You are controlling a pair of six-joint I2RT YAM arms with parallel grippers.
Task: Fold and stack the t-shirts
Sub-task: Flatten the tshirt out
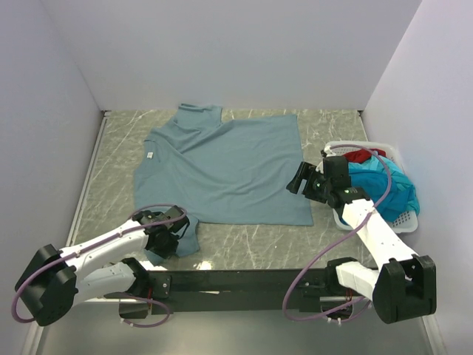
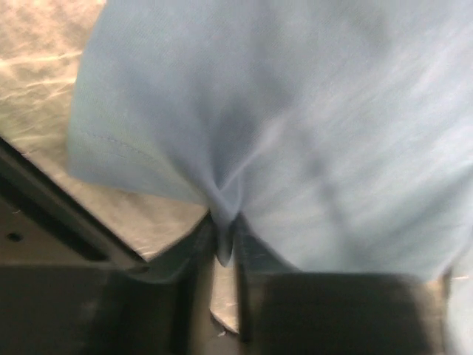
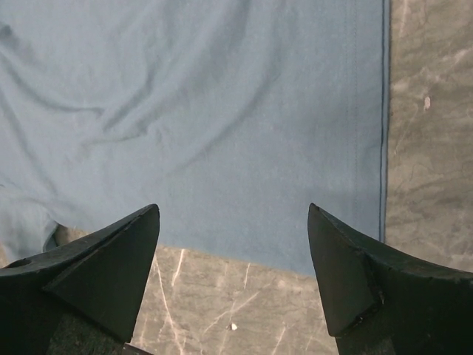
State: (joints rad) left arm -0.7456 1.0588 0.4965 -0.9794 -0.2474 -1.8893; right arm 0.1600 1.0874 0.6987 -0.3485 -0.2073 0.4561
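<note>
**Marble-Patterned Table: Grip Geometry for the Fold**

Left gripper [image 2: 224, 237]: jaws drawn nearly together on a pucker of cloth at the near-left flap (apparently a sleeve) of the large, muted grey-blue cloth t-shirt [image 1: 229, 170].

Right gripper [image 3: 233, 211]: jaws spread wide, holding nothing, poised at the right-hand edge of the same shirt, with cloth lying just ahead of its fingertips.

The shirt lies spread on the grey marble-patterned table [image 1: 251, 240], its long axis running left to right across the robot's front. From the left gripper the cloth extends away and to the right; from the right gripper it extends to the left. Each arm is nearest its own end of the shirt. By judgement, the fold depends on the right gripper closing on its edge to match the left.

A bright turquoise cloth shirt [image 1: 388, 188] and a red cloth shirt [image 1: 360, 156] sit in the white plastic lattice basket [image 1: 403, 220], just beside the right arm.
</note>
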